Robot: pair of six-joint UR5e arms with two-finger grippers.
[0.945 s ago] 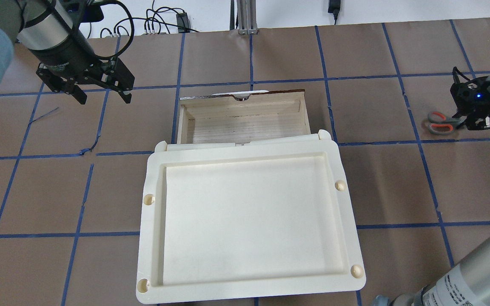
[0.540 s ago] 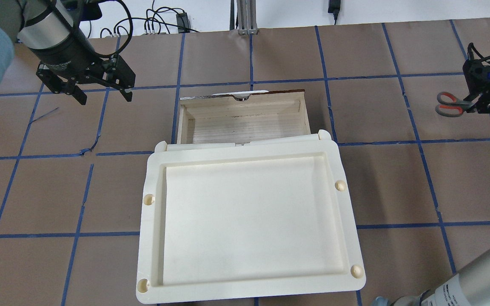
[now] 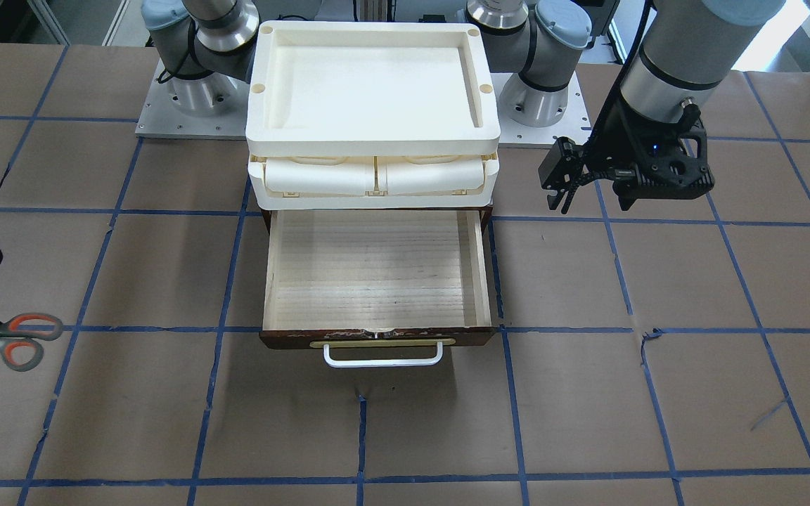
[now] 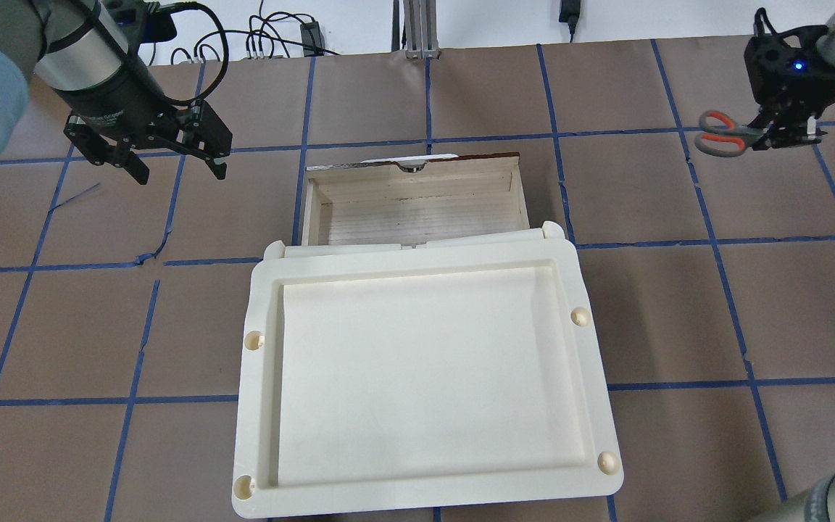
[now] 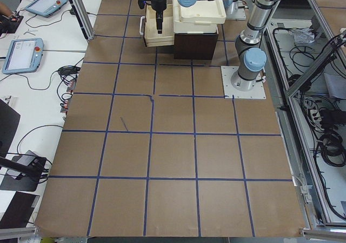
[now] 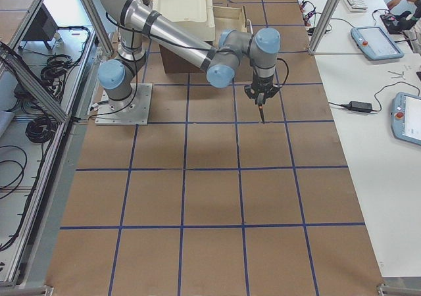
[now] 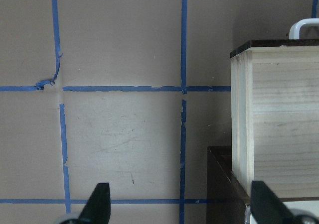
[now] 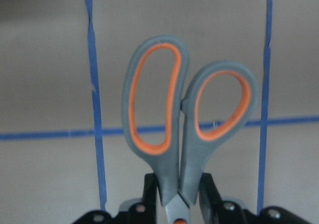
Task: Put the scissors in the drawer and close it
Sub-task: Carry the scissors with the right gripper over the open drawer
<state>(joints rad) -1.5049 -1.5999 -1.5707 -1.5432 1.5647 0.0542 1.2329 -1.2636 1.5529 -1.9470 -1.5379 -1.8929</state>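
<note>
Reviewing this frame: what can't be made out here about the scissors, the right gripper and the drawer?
Scissors blades: hidden by the right gripper in the right wrist view; overhead its body covers the tips.
Right gripper, front-facing view: mostly cut off by the left edge.
Drawer rear: covered overhead by the cream tray unit.
Exterior left view: scissors not in view.

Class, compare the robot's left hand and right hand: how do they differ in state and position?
The left hand is open and empty; the right hand is shut on the scissors. The left hand hangs close beside the drawer; the right hand is much farther from it. Both point down above the table.
</note>
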